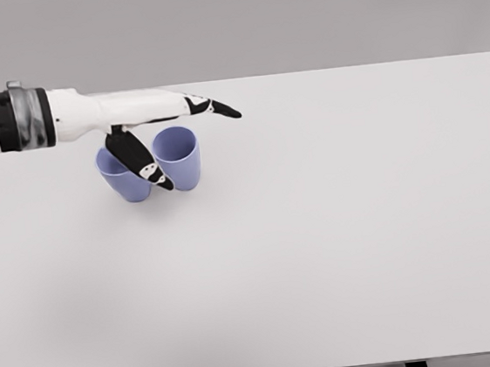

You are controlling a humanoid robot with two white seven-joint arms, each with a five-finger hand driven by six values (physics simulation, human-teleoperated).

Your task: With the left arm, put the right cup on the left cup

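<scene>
Two lavender-blue cups on the far left part of the white table (340, 252), just beside each other, maybe touching at the side walls; not possible to tell for sure, because the thumb lies across the meeting line. Right cup (178, 158) upright, open mouth up, plain smooth wall, slightly narrower at the bottom, inside a bit darker in shadow. Left cup (123, 177) of the same colour and shape, partly covered by the hand and forearm, only lower wall and part of the rim visible; appears slightly tilted, but hard to confirm.

Nothing else around the cups on the table surface. Standing in the way only the left cup itself, close against the right cup on the hand's side, and the thumb, hanging down in front of the gap between both.

Left hand (155, 123) reaching in from the left edge, white arm with a dark band at the wrist, held above and just behind the cups. Fingers (211, 107) stretched out straight, pointing right, passing over the far rim of the right cup. Thumb (142, 164) spread downward, with dark tip near the lower wall of the right cup. Hand released, grasping nothing: no finger wrapped around either cup. Right cup resting on the table, below the palm.

Grey wall behind the table. Two dark table legs at the bottom edge.
</scene>
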